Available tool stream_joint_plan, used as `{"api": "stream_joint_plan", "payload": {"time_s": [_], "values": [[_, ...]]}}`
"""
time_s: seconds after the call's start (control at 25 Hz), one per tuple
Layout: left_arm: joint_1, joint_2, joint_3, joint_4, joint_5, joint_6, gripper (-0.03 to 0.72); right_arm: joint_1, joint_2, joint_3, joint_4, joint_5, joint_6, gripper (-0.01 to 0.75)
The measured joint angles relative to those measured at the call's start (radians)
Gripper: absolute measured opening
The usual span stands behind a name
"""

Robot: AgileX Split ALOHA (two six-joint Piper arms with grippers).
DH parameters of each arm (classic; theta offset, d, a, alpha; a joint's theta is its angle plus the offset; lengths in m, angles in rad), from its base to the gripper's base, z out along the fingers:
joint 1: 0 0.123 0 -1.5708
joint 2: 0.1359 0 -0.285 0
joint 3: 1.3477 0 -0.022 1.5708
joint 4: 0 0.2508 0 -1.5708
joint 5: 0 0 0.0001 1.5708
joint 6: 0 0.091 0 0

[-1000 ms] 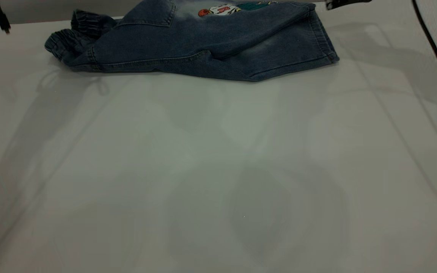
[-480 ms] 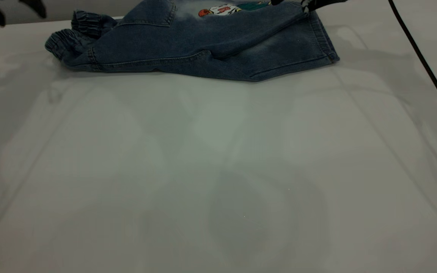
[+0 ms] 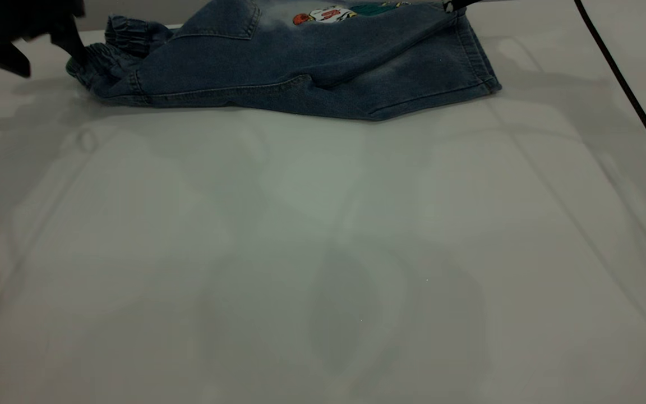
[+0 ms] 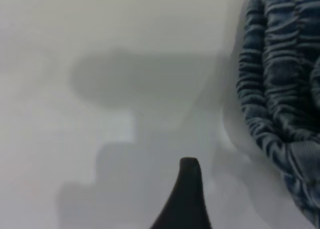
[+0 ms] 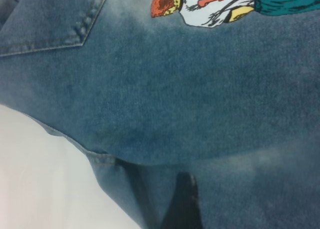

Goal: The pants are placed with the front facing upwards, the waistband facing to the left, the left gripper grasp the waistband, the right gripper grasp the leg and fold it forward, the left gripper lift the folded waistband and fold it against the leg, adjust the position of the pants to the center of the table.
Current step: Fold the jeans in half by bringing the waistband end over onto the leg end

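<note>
The table (image 3: 323, 252) takes up nearly all of the exterior view, a plain pale surface crossed only by soft shadows. The pants (image 3: 300, 62) lie along its far edge, well away from the centre, with the waistband (image 3: 104, 56) bunched at the left and the leg cuffs toward the right.

In the last second both arms have come in over the cloth. A second ago the far left corner held only a dangling cable; now the left gripper (image 3: 37, 53) stands just beside the waistband, its fingers spread apart with one tip touching or nearly touching the gathered denim. Its wrist view shows a single dark finger (image 4: 185, 199) over bare table, the ruched band close by but not yet between the jaws. The right gripper (image 3: 460, 4) has slid leftward along the far edge and now sits over the upper leg near the cuff; only a sliver of it shows, so whether it is released or clenched cannot be told. The pants themselves have not shifted. This reads as the approach before the first grasp, with no fold begun.

A cartoon patch (image 5: 210, 4) on the denim carries orange figures, too partial to read.
</note>
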State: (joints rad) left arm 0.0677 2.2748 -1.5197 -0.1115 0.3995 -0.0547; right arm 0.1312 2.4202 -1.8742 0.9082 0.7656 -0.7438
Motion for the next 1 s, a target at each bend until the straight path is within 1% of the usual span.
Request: {"api": "stream_joint_plan", "payload": {"time_s": [0.12, 0.36, 0.48, 0.56, 0.64, 0.72, 0.84, 0.92, 1.0], "values": [[-0.001, 0.030, 0.000, -0.050, -0.029, 0.001, 0.593, 0.000, 0.000, 0.000, 0.000, 0.001, 0.003, 0.557], [-0.010, 0.081, 0.000, -0.067, -0.101, 0.009, 0.589, 0.000, 0.000, 0.000, 0.000, 0.003, 0.006, 0.541], [-0.026, 0.088, 0.000, -0.076, -0.149, 0.020, 0.556, 0.000, 0.000, 0.000, 0.001, 0.008, 0.009, 0.538], [-0.043, 0.088, 0.000, -0.076, -0.174, 0.021, 0.511, 0.000, 0.000, 0.000, 0.001, 0.021, 0.010, 0.536], [-0.059, 0.088, 0.000, -0.076, -0.197, 0.021, 0.437, 0.000, 0.000, 0.000, 0.001, 0.025, 0.010, 0.526], [-0.071, 0.088, 0.000, -0.076, -0.205, 0.021, 0.347, 0.000, 0.000, 0.000, 0.001, 0.031, 0.010, 0.510], [-0.081, 0.088, 0.000, -0.074, -0.207, 0.021, 0.185, 0.011, 0.000, 0.000, 0.001, 0.032, 0.010, 0.487], [-0.084, 0.087, 0.000, -0.074, -0.205, 0.021, 0.103, 0.026, 0.000, 0.000, 0.001, 0.024, 0.010, 0.483], [-0.086, 0.084, 0.000, -0.074, -0.198, 0.028, 0.088, 0.043, 0.000, 0.000, 0.001, 0.005, 0.010, 0.483]]}}
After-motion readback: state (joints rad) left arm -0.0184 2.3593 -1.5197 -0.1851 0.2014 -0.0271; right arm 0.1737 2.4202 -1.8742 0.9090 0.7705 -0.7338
